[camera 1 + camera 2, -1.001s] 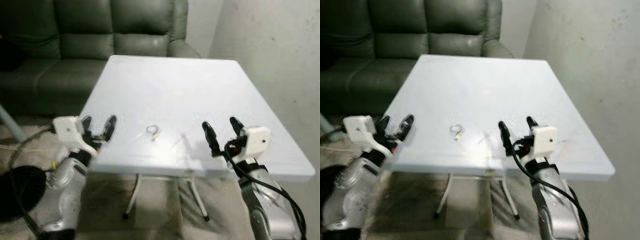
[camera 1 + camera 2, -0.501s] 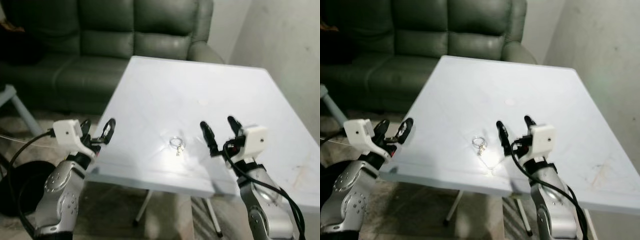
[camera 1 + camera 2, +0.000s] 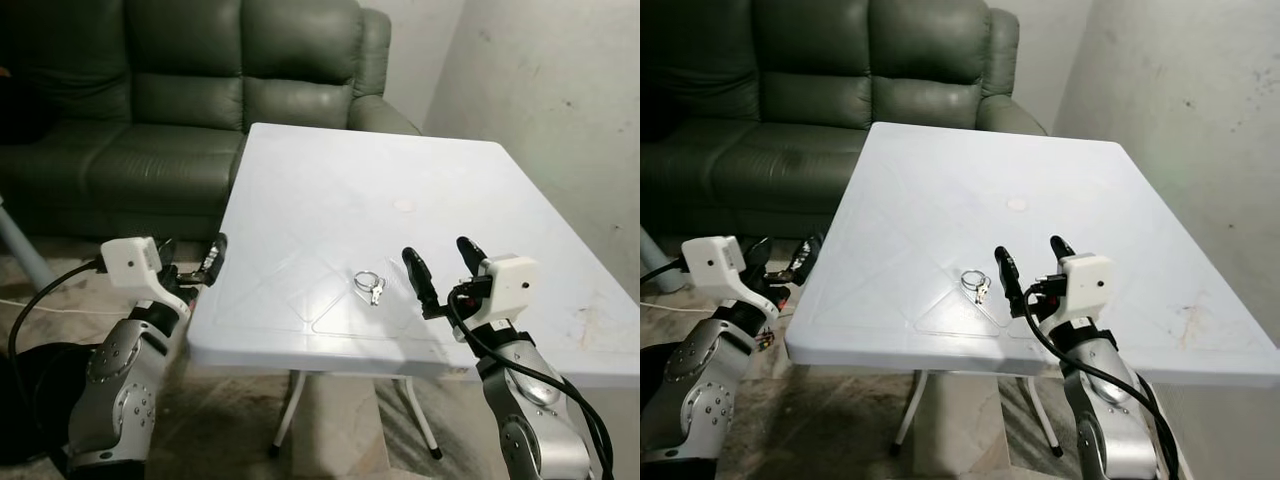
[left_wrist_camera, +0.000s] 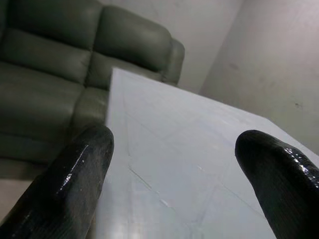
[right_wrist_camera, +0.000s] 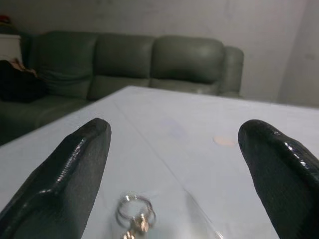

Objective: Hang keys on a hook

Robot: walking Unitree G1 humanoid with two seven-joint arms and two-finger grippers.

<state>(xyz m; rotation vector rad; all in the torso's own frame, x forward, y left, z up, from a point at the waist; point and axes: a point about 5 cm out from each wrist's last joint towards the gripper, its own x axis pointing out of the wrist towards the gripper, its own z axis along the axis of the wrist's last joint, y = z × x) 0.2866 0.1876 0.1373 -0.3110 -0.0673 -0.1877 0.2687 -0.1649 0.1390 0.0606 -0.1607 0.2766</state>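
A small key ring with keys (image 3: 370, 286) lies on the white table (image 3: 400, 190) near its front edge, and shows as a ring with keys (image 5: 134, 216) in the right wrist view. My right gripper (image 3: 441, 265) stands open just right of the keys, well above the tabletop, with nothing between its fingers. Off the table's left front corner my left gripper (image 3: 190, 257) is open and empty, pointing across the tabletop (image 4: 199, 164).
A dark green sofa (image 3: 190, 90) stands behind the table on the left. A pale wall (image 3: 560, 90) runs along the table's right side. A faint round mark (image 3: 404, 206) sits mid-table. Cables and a dark object (image 3: 30, 390) lie on the floor at the left.
The camera has shifted, so the table now sits more centred and sharper in view. Both grippers keep their open pose; the keys lie where they were on the table.
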